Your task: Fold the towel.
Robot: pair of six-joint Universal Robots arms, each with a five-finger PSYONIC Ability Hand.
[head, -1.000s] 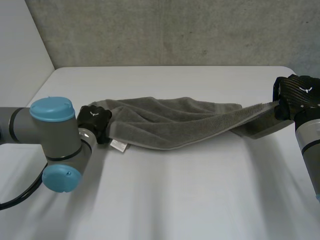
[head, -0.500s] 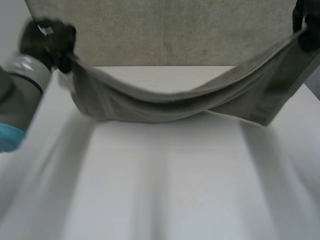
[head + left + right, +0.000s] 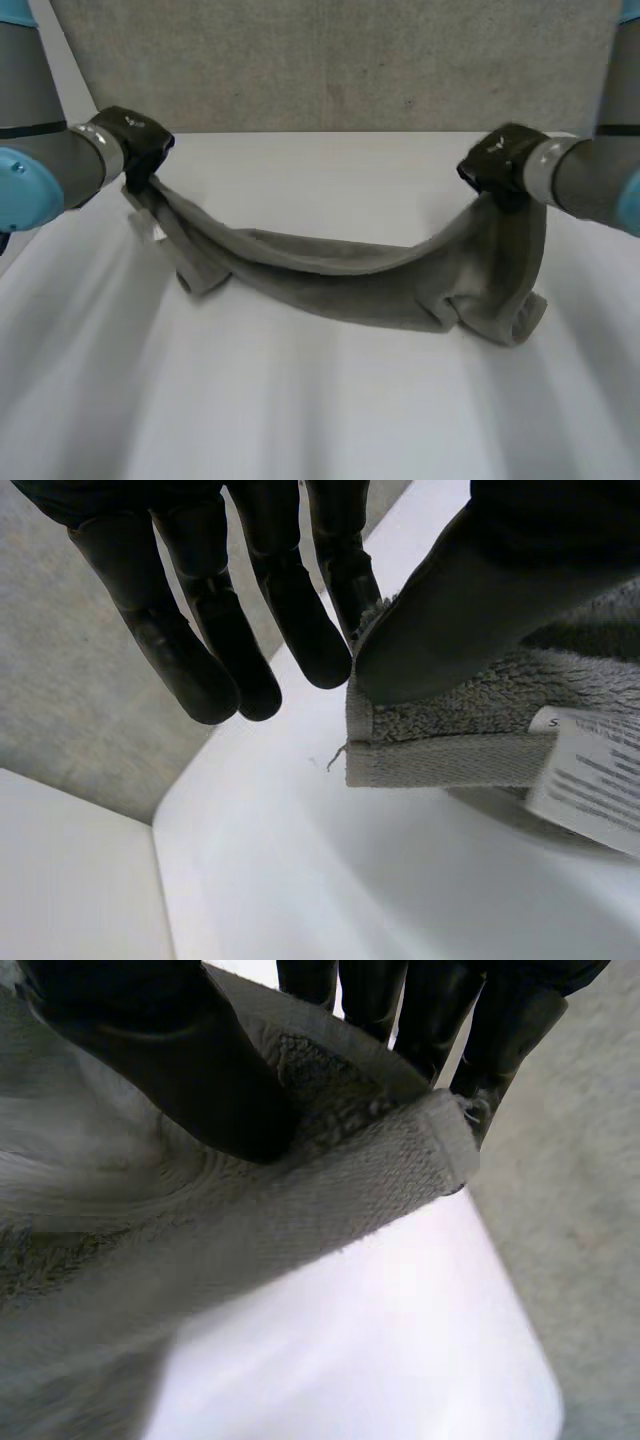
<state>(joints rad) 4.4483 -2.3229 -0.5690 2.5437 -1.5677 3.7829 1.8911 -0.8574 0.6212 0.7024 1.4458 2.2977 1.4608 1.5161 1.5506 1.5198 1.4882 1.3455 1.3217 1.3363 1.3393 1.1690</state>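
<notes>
towel (image 3: 340, 285) sags onto table (image 3: 320, 420), ends lifted above it. left hand (image 3: 135, 145) pinches one corner, right hand (image 3: 500, 165) the other, thumb against fingers.

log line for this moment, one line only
left hand: pinching corner of grey terry towel | right hand: pinching opposite corner | towel: sags between hands, low part on white table

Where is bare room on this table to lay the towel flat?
Bare: the wide near table in front of the towel, and the far strip between towel and wall. Crowded: the middle band, where the towel sags between left hand and right hand.
</notes>
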